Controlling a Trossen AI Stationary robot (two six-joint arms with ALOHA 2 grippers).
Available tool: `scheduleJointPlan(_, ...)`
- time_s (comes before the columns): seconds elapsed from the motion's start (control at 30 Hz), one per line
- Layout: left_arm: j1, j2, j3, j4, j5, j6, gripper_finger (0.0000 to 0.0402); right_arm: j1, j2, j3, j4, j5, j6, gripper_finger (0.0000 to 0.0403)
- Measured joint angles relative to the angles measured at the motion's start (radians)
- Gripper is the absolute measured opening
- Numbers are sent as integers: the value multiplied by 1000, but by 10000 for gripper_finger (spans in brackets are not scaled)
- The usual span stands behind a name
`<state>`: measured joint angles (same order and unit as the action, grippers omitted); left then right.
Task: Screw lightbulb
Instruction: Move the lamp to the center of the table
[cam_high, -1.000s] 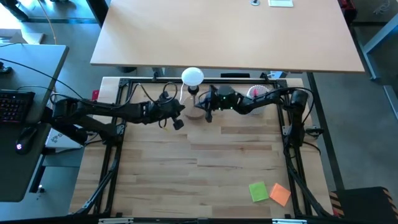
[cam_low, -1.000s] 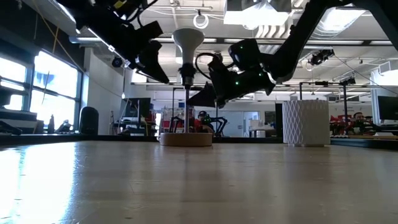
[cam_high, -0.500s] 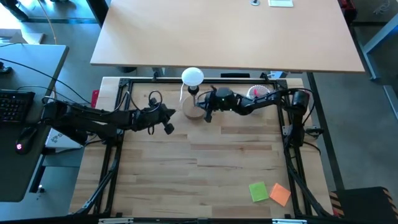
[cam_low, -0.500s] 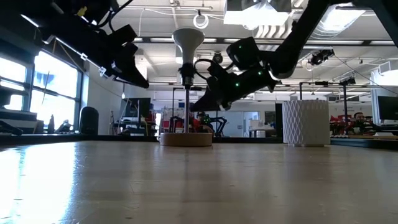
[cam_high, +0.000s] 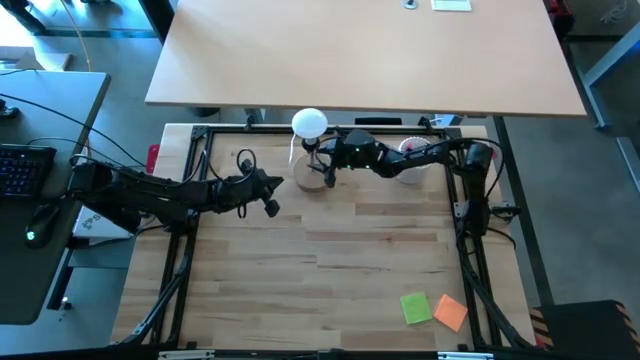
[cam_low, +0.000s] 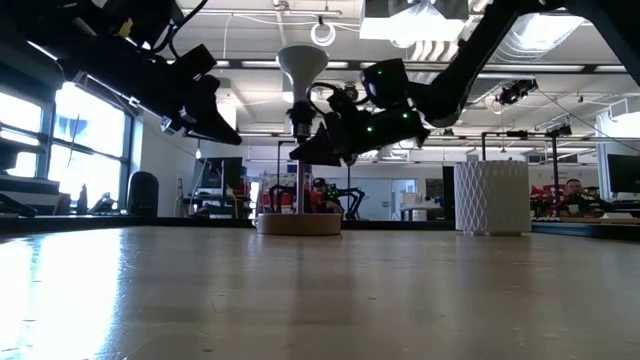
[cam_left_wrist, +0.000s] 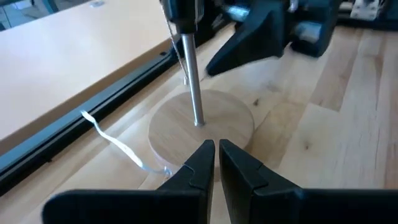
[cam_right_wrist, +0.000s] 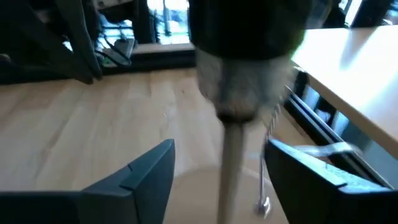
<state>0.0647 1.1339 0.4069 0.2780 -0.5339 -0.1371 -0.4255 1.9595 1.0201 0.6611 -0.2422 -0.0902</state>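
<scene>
High view: bulb sits on top of the lamp, at the far edge of the counter, over the round base. My right gripper is at the lamp, reaching in from the right. My left gripper is parked just left of the base, touching nothing. A white cup stands behind my right arm; two sticky notes lie at the near right corner.

Low view: bulb upright, narrow end down in the black socket on the rod. Right gripper is level with the socket, below the globe. Looks seated; I can't tell how far it is threaded.

Left wrist view: my jaws are together, tips nearly touching, pointed at the base, holding nothing.

Right wrist view: my jaws stand apart either side of the rod, socket just above, gripping neither.

I judge the bulb is in and released, so the screwing is done or between turns. What's left: maybe one more twist, then pull the right arm clear.
</scene>
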Motion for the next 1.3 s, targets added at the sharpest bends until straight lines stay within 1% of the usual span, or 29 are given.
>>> scheduleJointPlan(0.07,0,0,1,11,0,0,21,0,13,22,-6,-4,-6,223)
scheduleJointPlan(0.13,0,0,1,14,0,0,21,0,18,36,-13,-4,-3,193)
scheduleJointPlan(0.37,0,0,1,14,5,0,21,-1,18,39,-14,-3,1,44)
scheduleJointPlan(0.4,0,0,1,14,5,0,21,-1,18,39,-16,-4,1,29)
scheduleJointPlan(0.53,0,0,1,15,5,0,21,20,16,39,-20,8,24,29)
scheduleJointPlan(0.6,0,0,1,16,5,0,21,40,14,39,-24,23,54,37)
scheduleJointPlan(0.67,0,0,1,14,5,0,21,68,9,39,-40,41,65,37)
scheduleJointPlan(0.83,0,0,1,13,6,-1,21,151,-7,40,-80,112,88,30)
scheduleJointPlan(0.93,0,0,1,14,6,0,21,202,-25,40,-125,198,110,30)
scheduleJointPlan(1.03,0,0,1,13,6,0,21,242,-37,41,-155,259,131,34)
scheduleJointPlan(1.17,0,0,1,13,6,0,21,273,-39,41,-172,309,141,35)
scheduleJointPlan(1.3,0,0,1,13,6,0,21,276,-39,41,-175,313,140,42)
